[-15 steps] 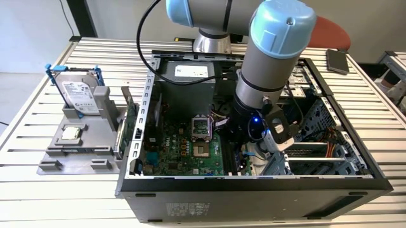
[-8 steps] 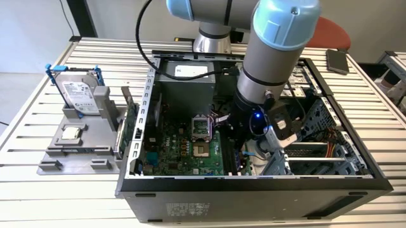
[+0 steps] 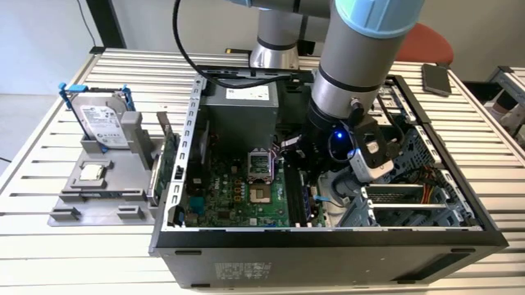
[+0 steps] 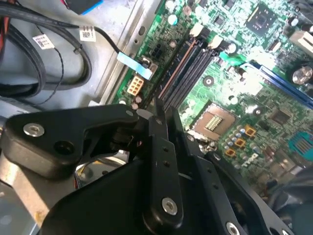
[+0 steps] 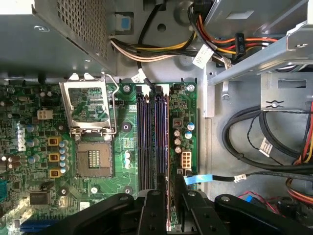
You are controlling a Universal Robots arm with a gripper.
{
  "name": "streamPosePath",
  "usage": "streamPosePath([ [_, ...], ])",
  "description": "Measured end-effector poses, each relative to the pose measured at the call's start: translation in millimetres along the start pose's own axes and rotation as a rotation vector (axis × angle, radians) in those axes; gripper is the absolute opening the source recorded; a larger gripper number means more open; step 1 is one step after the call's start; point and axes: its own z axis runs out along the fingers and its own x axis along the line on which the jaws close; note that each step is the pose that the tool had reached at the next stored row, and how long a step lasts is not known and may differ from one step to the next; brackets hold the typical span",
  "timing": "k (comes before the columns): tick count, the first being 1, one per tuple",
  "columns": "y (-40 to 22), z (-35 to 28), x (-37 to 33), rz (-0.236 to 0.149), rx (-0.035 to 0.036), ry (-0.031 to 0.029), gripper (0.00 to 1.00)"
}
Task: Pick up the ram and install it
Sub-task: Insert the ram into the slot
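Note:
The ram (image 5: 168, 147) shows edge-on as a thin dark strip with a reddish edge. It lies along the black memory slot nearest the motherboard's edge, beside the other memory slots (image 5: 149, 142). My gripper (image 5: 169, 182) is down inside the open computer case (image 3: 328, 236), its two black fingers open on either side of the ram's near end. In the second wrist view the gripper (image 4: 165, 115) stands over the same slots (image 4: 188, 68), with the ram (image 4: 175, 74) running away from it. The exterior view has the arm's wrist (image 3: 336, 141) low over the green motherboard (image 3: 238, 196).
An open processor socket (image 5: 93, 156) sits beside the slots. Black cables (image 5: 254, 142) and a drive cage (image 3: 410, 203) crowd the other side. The power supply (image 3: 242, 110) sits behind. Outside the case, a grey stand holds a hard drive (image 3: 102, 123) and a green card (image 3: 168, 157).

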Motion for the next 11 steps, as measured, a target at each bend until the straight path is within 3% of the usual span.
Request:
streamPosePath([
  [3, 0.0, 0.0, 0.0, 0.0, 0.0, 0.0, 1.0],
  [4, 0.0, 0.0, 0.0, 0.0, 0.0, 0.0, 0.0],
  [11, 0.0, -0.1, 0.0, 0.0, 0.0002, 0.0, 0.0],
])
